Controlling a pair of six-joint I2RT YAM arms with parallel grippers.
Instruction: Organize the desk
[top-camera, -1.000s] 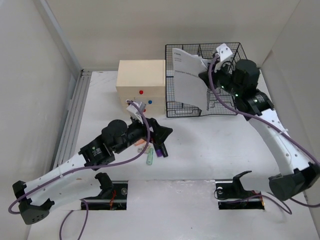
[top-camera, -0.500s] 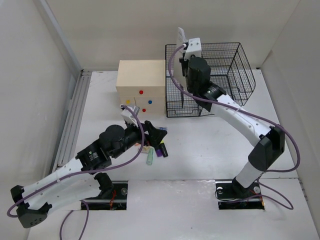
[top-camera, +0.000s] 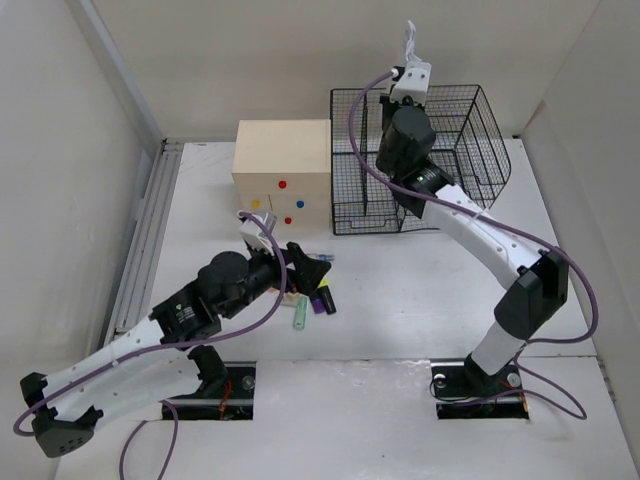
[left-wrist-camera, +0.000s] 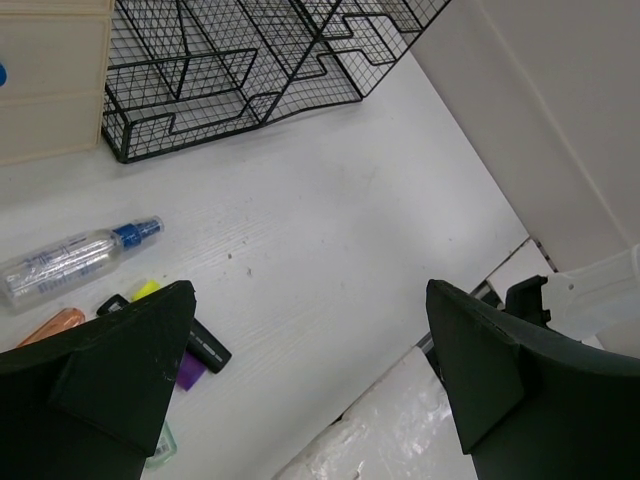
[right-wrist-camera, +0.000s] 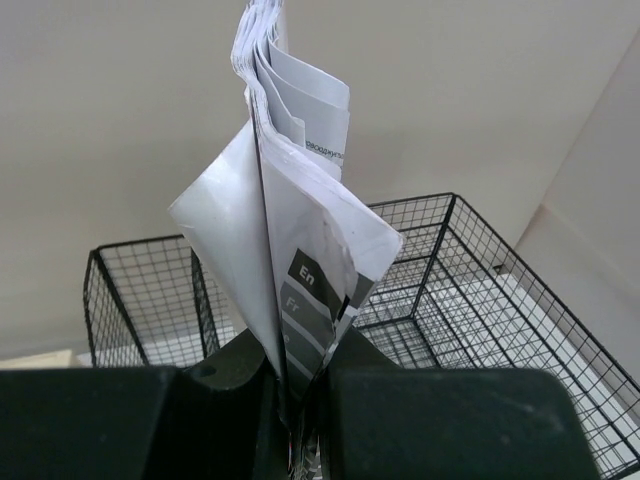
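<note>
- Your right gripper (right-wrist-camera: 295, 400) was pressed together on the lower edge of a folded paper booklet (right-wrist-camera: 285, 230), holding it upright high above the black wire rack (right-wrist-camera: 460, 290). The pinch looked to catch one narrow edge only, so a fast swing could have let the booklet slip free.
- The booklet's leaves fanned apart at the top. If you had lowered it off-line, a loose corner could have snagged on a wire divider and crumpled, or the booklet could have ended draped over the rim.
- The rack looked light. It stood at the far end of the desk (top-camera: 420, 290), just beside the cream drawer box (top-camera: 282, 160), and a push from the arm could have shoved it.
- Your left gripper (left-wrist-camera: 315, 370) was spread wide and holding nothing, well above the middle of the desk. The spray bottle (left-wrist-camera: 70, 262) and the markers (left-wrist-camera: 200, 350) lay clustered by one finger. A careless descent could have scattered them or sent the bottle rolling.
</note>
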